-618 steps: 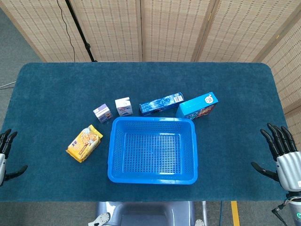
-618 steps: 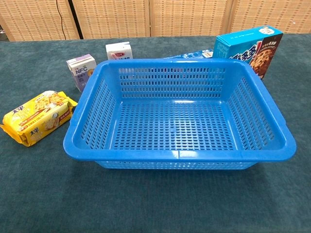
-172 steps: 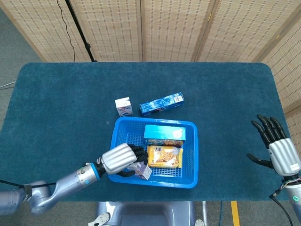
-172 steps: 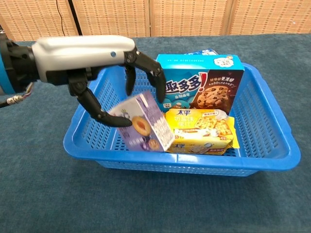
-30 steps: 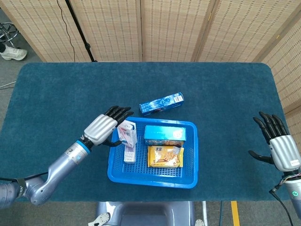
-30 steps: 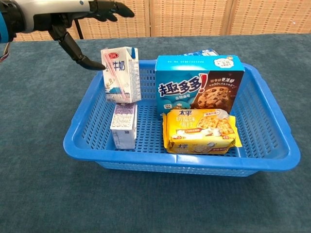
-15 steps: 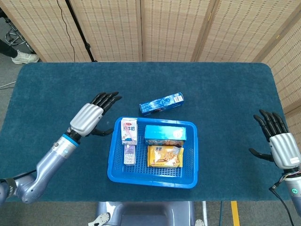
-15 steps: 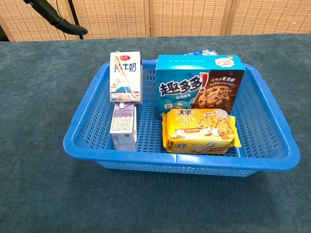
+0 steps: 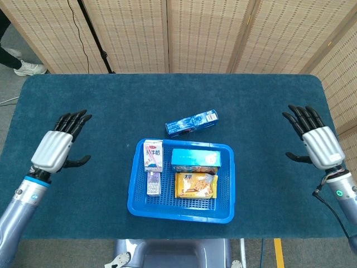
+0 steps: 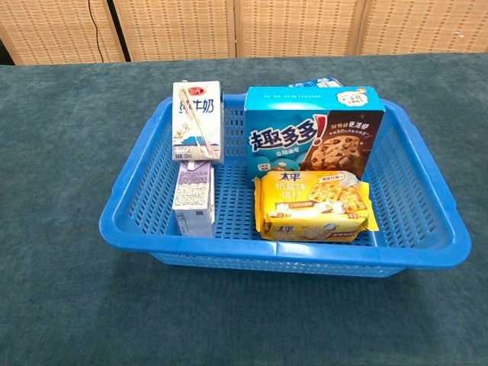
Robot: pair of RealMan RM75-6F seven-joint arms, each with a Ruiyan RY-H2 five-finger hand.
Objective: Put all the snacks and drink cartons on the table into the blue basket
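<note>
Four items sit inside the blue basket (image 9: 181, 180) in the head view; one long blue snack box (image 9: 191, 123) lies on the tabletop (image 9: 83, 100) just behind it. The left robot hand (image 9: 56, 146), beside the basket half a second ago, has pulled well away, fingers spread and empty; the right robot hand (image 9: 317, 142) is likewise spread and empty.

The chest view shows the white milk carton (image 10: 197, 120) now standing free, purple carton (image 10: 194, 194), cookie box (image 10: 314, 128) and yellow cracker pack (image 10: 313, 206) beside it. One pickup probably remains.
</note>
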